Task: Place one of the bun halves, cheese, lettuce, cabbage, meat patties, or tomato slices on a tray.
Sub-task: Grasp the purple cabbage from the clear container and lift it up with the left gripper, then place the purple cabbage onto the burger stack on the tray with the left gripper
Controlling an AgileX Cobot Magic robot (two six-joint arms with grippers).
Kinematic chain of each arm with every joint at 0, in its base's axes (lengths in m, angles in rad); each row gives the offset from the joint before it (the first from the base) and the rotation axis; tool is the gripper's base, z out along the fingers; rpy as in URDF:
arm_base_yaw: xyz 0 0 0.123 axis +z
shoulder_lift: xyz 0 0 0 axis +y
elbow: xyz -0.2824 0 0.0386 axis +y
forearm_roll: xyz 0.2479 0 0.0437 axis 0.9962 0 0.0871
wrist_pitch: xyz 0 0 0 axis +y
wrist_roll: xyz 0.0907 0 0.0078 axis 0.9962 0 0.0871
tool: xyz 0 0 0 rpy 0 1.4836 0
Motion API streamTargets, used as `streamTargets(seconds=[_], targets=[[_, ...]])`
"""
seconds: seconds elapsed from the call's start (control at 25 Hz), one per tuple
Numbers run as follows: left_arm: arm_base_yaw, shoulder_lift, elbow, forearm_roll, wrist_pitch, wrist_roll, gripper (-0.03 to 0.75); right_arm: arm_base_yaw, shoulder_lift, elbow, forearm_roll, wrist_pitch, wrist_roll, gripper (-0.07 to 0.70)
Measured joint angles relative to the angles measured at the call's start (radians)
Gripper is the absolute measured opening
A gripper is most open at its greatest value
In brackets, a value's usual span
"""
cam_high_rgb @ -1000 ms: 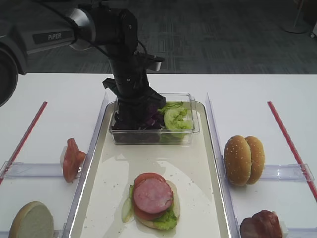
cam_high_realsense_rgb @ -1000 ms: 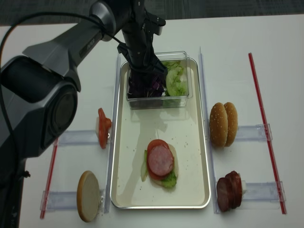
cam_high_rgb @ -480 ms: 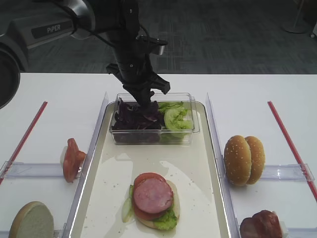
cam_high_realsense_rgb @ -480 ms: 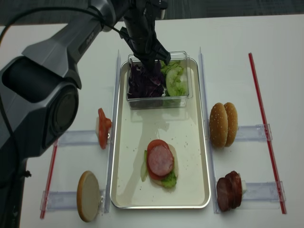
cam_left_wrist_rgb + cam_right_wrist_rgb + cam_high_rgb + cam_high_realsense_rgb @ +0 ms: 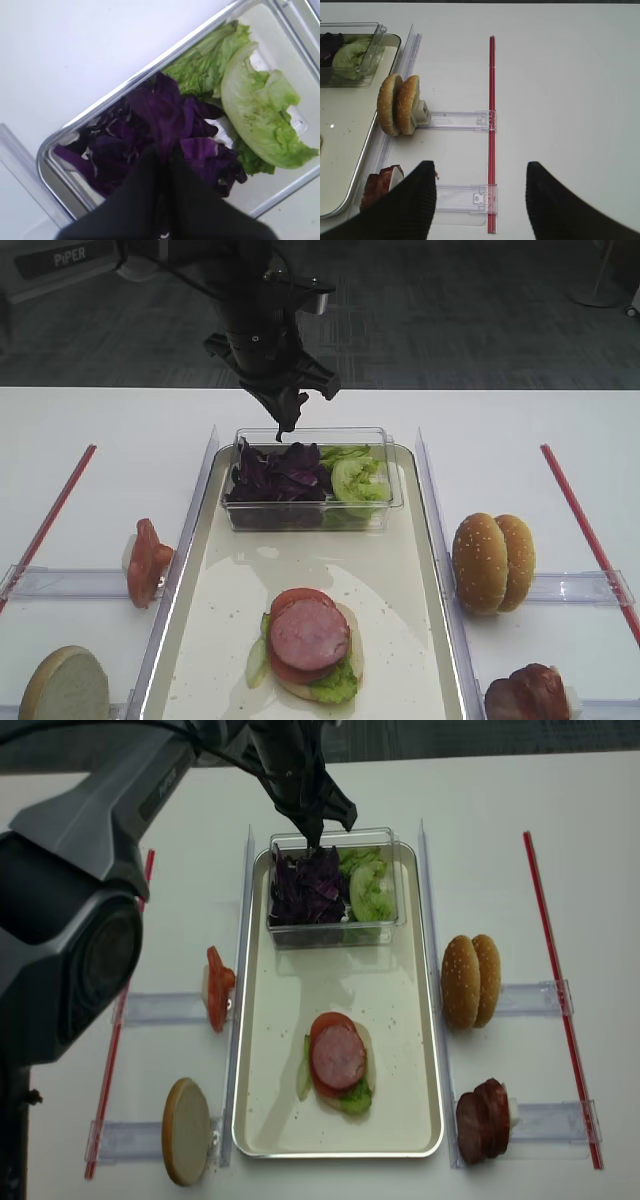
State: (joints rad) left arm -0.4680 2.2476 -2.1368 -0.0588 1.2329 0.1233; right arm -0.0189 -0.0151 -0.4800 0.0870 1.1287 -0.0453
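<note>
My left gripper point(image 5: 287, 412) point(image 5: 313, 832) hangs above the clear box, shut on a dark purple cabbage leaf point(image 5: 165, 107). More cabbage point(image 5: 272, 475) and lettuce point(image 5: 356, 480) lie in the box. The cream tray point(image 5: 235, 590) carries a stack topped by a meat patty point(image 5: 309, 634). Right of the tray, two bun halves point(image 5: 493, 562) stand on edge, with meat patties point(image 5: 527, 692) nearer the front. To the left are tomato slices point(image 5: 145, 560) and another bun half point(image 5: 65, 687). My right gripper point(image 5: 481, 167) is open over bare table. Cheese is out of view.
The clear plastic box point(image 5: 330, 935) sits on the tray's far end. Clear acrylic holders point(image 5: 575, 587) carry the food beside the tray, and clear rails run along its long sides. Red strips point(image 5: 582, 525) point(image 5: 50, 510) lie near both table edges.
My left gripper has closed on a cabbage leaf inside the box and risen out of it with the leaf. The right gripper has stayed still and open.
</note>
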Motion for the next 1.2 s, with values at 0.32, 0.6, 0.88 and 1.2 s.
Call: streamTargets(seconds=[0.32,0.6,0.88,1.2], targets=[[-0.005,-0.064,0.1,0.0,0.004,0.0,-0.011,0.0,0.0,0.0,-0.002,0.0,0.005,0.433],[-0.011,-0.132,0.202,-0.027,0.002,0.0,-0.011,0.0,0.0,0.0,-0.004,0.0,0.008,0.433],[-0.048,-0.188,0.282,-0.021,0.002,0.0,-0.011,0.0,0.0,0.0,-0.008,0.0,0.017,0.433],[-0.067,-0.254,0.382,-0.017,-0.002,0.0,-0.012,0.0,0.0,0.0,-0.01,0.0,0.023,0.433]])
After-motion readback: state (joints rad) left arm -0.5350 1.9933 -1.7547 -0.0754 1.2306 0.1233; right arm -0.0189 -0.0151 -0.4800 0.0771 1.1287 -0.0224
